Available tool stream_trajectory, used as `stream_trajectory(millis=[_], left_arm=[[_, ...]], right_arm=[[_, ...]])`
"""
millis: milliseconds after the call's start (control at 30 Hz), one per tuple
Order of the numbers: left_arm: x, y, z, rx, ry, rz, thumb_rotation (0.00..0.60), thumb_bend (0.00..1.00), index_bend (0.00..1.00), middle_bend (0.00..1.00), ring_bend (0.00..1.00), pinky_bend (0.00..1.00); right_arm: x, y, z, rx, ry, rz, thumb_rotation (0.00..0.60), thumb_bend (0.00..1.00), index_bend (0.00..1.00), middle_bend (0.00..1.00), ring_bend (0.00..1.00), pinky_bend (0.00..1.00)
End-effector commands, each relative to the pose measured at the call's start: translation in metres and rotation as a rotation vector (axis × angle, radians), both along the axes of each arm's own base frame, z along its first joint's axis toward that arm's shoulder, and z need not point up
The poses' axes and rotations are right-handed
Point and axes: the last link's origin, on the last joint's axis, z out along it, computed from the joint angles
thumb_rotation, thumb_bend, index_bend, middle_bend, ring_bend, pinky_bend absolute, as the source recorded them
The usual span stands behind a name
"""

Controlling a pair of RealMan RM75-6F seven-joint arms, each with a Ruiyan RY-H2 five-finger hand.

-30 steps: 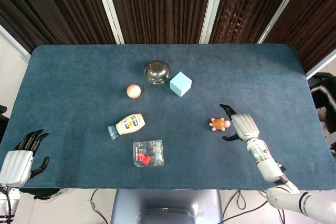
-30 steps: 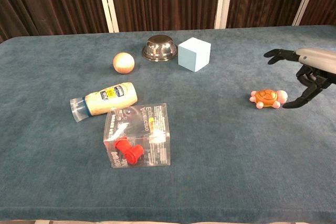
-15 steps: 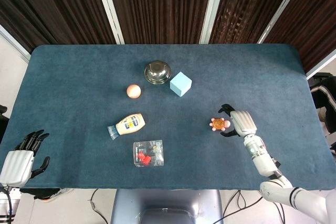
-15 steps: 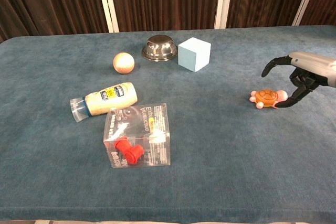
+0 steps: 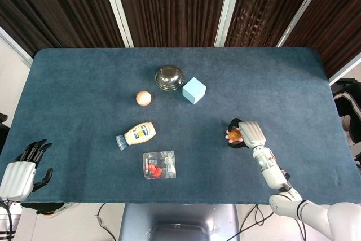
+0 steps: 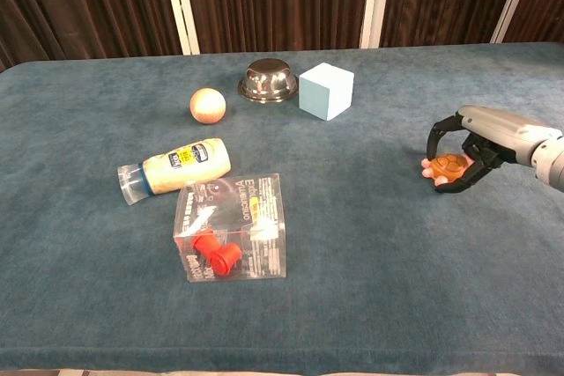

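Observation:
A small orange toy turtle (image 5: pixel 233 134) (image 6: pixel 450 165) lies on the blue table (image 5: pixel 84 83) at the right. My right hand (image 5: pixel 251 134) (image 6: pixel 483 133) is wrapped around it, fingers curled over its far side and thumb at its near side, so part of it is hidden. My left hand (image 5: pixel 22 170) hangs off the table's front left corner with fingers apart, holding nothing; the chest view does not show it.
A steel bowl (image 5: pixel 169 77) (image 6: pixel 268 79) sits upside down beside a light blue cube (image 5: pixel 193 90) (image 6: pixel 326 91) at the back. An orange ball (image 5: pixel 144 98) (image 6: pixel 207 105), a lying mayonnaise bottle (image 5: pixel 137 134) (image 6: pixel 176 167) and a clear box (image 5: pixel 159 165) (image 6: pixel 232 226) with a red part inside lie centre-left.
My right hand has moved left onto the turtle and curled its fingers around it. The left hand and the other objects have not moved.

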Motion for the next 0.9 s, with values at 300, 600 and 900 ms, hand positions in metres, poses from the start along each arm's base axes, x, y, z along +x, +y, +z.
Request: stream_trajectory(millis=[300,600,900], left_arm=[[0.0,0.0,0.0,0.0,0.001,0.0,0.6,0.38,0.18,0.12,0.12,0.37],[0.001,0.0,0.0,0.0,0.001,-0.001,0.6,0.38,0.18,0.12,0.12,0.37],[0.001,0.0,-0.001,-0.004,0.003,-0.001,0.6,0.38,0.18,0.12,0.12,0.37]], right_arm=[[-0.003,0.001,-0.001,-0.034,-0.019,0.028,0.6,0.93,0.86,0.64,0.99,0.96],[-0.006,0.001,0.003,-0.056,-0.019,0.023,0.6,0.9,0.83,0.64,0.99,0.96],[-0.008,0.004,0.019,-0.031,-0.039,0.026,0.6,0.24,0.27,0.31,0.88,0.86]])
